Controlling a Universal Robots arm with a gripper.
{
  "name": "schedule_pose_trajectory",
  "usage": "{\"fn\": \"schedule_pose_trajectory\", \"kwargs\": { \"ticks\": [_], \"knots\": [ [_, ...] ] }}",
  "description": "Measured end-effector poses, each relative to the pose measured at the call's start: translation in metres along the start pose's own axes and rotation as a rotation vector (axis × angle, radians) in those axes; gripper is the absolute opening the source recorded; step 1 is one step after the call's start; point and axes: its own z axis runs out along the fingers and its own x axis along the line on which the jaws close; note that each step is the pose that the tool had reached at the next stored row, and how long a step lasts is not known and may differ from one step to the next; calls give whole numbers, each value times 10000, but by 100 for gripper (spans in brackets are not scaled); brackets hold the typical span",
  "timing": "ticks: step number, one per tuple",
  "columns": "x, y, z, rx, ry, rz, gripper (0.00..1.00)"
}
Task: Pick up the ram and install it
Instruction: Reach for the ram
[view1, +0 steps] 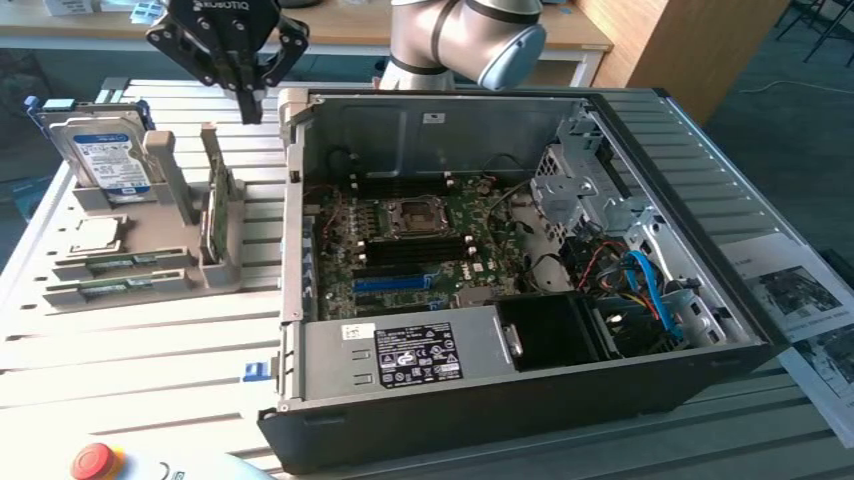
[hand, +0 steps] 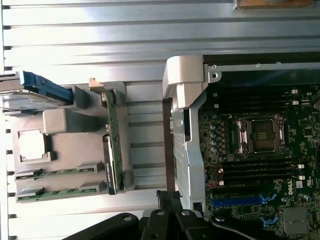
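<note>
While pinched closed, hand (view1: 251, 112) hangs near ram (view1: 212, 200).

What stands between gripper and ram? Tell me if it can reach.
Probably yes. The gripper hangs above and slightly aside of the ram, which stands on edge in its holder, top edge bare. Nothing lies between them, though the case wall is close. The fingers are shut and must open first.

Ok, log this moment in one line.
gripper: shut, empty, between holder and case | ram: upright in holder, untouched
</note>
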Motion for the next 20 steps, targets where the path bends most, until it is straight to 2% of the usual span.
{"fn": "schedule_pose_trajectory", "kwargs": {
  "ticks": [20],
  "knots": [
    [554, 47, -2, 0, 0, -1, 10]
  ]
}}
